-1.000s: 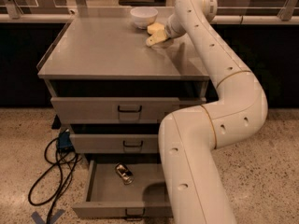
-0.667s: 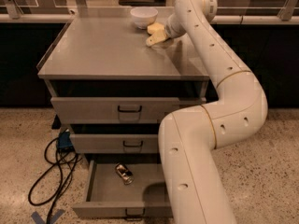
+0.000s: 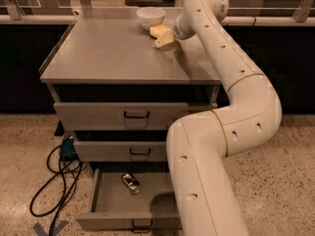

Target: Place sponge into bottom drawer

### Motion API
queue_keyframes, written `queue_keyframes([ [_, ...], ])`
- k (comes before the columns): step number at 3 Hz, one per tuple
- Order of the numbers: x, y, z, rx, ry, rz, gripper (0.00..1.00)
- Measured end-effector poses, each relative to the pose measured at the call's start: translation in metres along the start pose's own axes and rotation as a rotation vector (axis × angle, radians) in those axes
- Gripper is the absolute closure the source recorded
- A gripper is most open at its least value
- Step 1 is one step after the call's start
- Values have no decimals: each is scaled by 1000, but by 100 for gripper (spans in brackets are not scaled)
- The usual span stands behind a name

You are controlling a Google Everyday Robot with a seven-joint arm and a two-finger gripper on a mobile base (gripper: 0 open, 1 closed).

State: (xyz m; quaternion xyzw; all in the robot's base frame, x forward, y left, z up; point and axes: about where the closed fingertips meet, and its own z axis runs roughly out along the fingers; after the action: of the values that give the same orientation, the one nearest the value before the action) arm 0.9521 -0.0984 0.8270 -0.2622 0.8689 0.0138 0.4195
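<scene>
Reaching across grey cabinet top (image 3: 113, 53) near white bowl (image 3: 150, 16): end effector (image 3: 165, 39), grip unclear; bottom drawer (image 3: 110, 200) open, speckled floor (image 3: 275, 161)

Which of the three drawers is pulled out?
The bottom drawer: only its inside shows, holding a can. The gripper is above, by the sponge.

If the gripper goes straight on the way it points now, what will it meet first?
Probably the sponge, directly ahead of the gripper on the cabinet top beside the white bowl; whether they already touch is unclear.
</scene>
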Motion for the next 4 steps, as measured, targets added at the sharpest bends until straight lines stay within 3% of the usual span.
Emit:
queue_keyframes([
  [1,-1,0,-2,0,0,0,89],
  [2,-2,0,-4,1,1,0,100],
  [3,-22,-27,-64,82,21,10,100],
  [4,-51,-39,-148,156,46,-17,100],
])
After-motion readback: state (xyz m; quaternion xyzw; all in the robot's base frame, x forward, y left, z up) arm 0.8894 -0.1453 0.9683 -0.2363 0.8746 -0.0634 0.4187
